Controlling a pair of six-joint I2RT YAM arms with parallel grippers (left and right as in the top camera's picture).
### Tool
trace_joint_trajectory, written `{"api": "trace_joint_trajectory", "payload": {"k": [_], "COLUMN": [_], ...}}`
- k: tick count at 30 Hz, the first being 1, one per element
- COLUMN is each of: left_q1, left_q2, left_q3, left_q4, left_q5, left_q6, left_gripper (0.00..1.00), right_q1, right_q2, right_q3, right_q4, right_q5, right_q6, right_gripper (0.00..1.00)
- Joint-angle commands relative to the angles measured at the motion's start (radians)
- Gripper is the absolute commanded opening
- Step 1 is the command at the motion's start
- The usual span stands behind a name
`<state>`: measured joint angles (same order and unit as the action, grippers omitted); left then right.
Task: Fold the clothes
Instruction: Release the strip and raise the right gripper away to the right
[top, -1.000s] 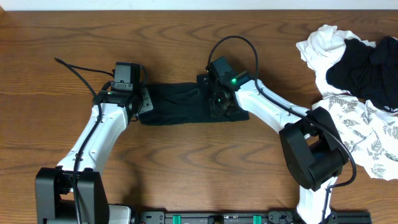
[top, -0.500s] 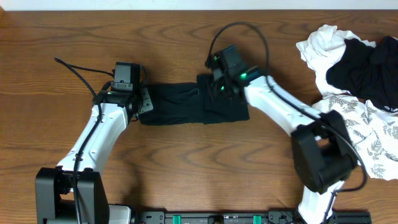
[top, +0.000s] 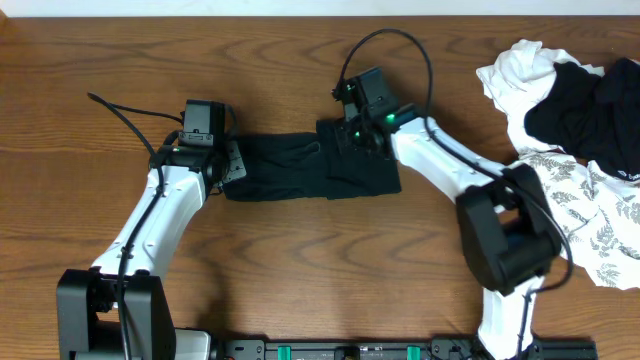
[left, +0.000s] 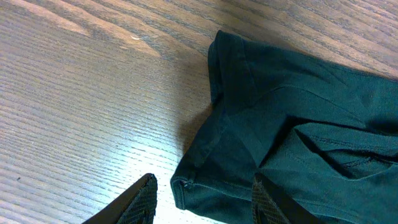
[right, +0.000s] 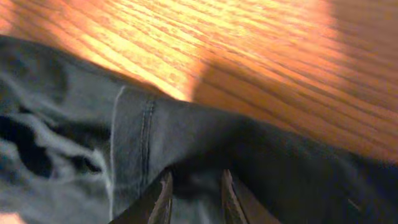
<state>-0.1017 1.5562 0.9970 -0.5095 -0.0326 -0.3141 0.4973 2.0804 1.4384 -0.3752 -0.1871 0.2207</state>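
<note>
Straddling a corner of the black garment (left: 298, 124), left hand (left: 204, 194) spread; right hand (right: 194, 194) unclear.

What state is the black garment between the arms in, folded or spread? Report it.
Folded. The black garment lies as a compact rectangle on the table, one layer overlapping another in the left wrist view.

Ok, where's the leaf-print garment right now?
Overhead, the leaf-print garment lies at the far right, just below the piled black garment.

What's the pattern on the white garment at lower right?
The printed garment shows grey leaves; best overhead.
</note>
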Motion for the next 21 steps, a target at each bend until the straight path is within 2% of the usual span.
{"api": "trace_joint_trajectory", "payload": {"k": [1,4,7,14,15,17,21], "left_q1": [0.0,0.0,0.0,0.0,0.0,0.0,0.001], "left_q2": [-0.008,-0.008,-0.008,-0.008,-0.008,-0.008,-0.008], "left_q3": [0.008,0.008,0.008,0.008,0.008,0.008,0.008], "left_q4": [-0.003,-0.005,-0.006,-0.006,-0.006,-0.006,-0.002], "left_q5": [-0.002,-0.002,-0.002,-0.002,-0.002,-0.002,-0.002], "left_q6": [0.0,0.0,0.0,0.0,0.0,0.0,0.0], "left_gripper": [0.5,0.5,0.5,0.51,0.57,0.62,0.68], "right_q1": [0.028,0.046,0.052,0.038,0.035,0.026,0.005], "right_q2": [0.069,0.125,0.164,0.132,0.118,0.081,-0.035], "right_q3": [0.007,0.007,0.007,0.007,0.008,0.008,0.008], "right_q4": [0.034,0.048,0.044,0.038,0.038,0.038,0.039], "right_q5": [-0.009,-0.012,-0.012,-0.011,-0.011,-0.01,0.002], "right_q6": [0.007,0.01,0.011,0.011,0.01,0.01,0.008], "right_gripper": [0.29,0.31,0.41,0.43,0.43,0.45,0.5]}}
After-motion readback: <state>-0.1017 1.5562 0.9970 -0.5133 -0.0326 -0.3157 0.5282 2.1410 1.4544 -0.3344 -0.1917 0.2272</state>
